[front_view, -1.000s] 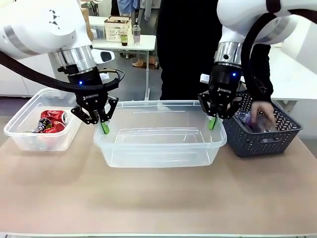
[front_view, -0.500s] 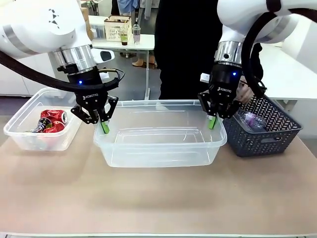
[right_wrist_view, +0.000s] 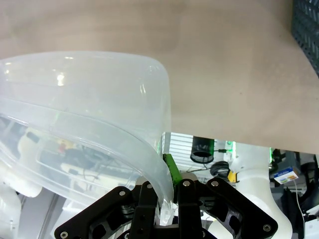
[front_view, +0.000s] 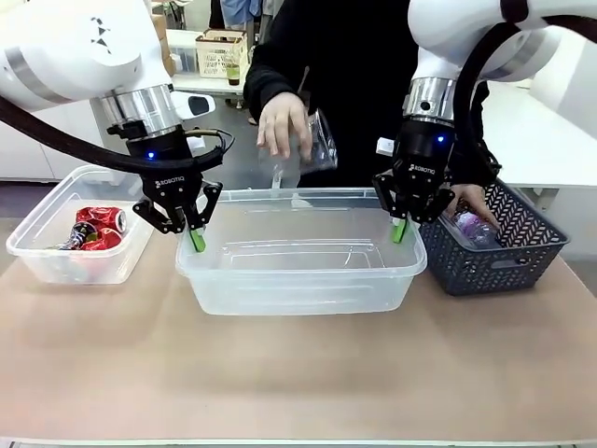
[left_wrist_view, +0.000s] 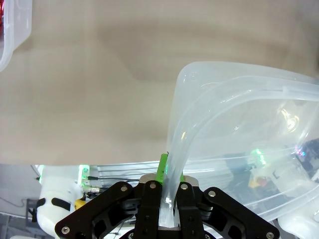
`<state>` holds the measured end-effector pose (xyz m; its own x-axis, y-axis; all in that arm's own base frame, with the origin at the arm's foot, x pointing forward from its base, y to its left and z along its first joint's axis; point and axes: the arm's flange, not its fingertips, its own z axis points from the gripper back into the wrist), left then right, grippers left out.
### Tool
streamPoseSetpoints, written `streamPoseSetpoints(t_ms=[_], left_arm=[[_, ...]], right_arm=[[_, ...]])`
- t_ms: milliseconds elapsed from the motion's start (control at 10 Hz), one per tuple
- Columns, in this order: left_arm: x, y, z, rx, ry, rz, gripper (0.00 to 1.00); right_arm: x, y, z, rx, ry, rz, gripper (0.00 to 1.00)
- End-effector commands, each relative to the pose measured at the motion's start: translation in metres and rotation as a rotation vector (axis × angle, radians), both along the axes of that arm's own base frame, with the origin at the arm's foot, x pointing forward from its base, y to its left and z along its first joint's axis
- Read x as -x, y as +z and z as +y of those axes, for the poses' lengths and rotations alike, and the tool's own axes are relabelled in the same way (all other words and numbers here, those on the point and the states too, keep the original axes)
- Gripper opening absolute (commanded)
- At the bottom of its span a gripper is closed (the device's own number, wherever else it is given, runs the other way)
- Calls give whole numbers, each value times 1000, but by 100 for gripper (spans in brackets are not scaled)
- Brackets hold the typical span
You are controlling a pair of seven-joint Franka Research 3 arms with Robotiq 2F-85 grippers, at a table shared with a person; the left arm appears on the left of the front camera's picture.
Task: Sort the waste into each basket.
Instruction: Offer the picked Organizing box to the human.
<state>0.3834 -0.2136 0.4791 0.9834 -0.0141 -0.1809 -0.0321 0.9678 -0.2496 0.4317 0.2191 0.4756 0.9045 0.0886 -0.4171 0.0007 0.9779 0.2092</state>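
A large clear basket is held up above mid-table. My left gripper is shut on its left rim and my right gripper is shut on its right rim. In the left wrist view the left gripper pinches the clear basket's wall; in the right wrist view the right gripper pinches the basket's wall. A person's hand holds a clear plastic bottle above the basket's far side. A smaller clear basket at the left holds red cans.
A dark grey lattice basket stands at the right with a plastic bottle inside; the person's other hand rests at its rim. Bare tan tabletop lies in front of the baskets. The dark basket's corner shows in the right wrist view.
One of the person's hands is still at the dark basket and the other now holds a clear bottle over the large basket. Both grippers stay where they were, shut on the rim.
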Motion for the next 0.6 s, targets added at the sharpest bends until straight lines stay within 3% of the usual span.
streamPoseSetpoints(t_ms=[0,500], left_arm=[[-1,0,10,-10,24,1,0],[-1,0,10,-10,24,1,0]], right_arm=[[-3,4,-6,-4,-4,10,0],[-3,4,-6,-4,-4,10,0]])
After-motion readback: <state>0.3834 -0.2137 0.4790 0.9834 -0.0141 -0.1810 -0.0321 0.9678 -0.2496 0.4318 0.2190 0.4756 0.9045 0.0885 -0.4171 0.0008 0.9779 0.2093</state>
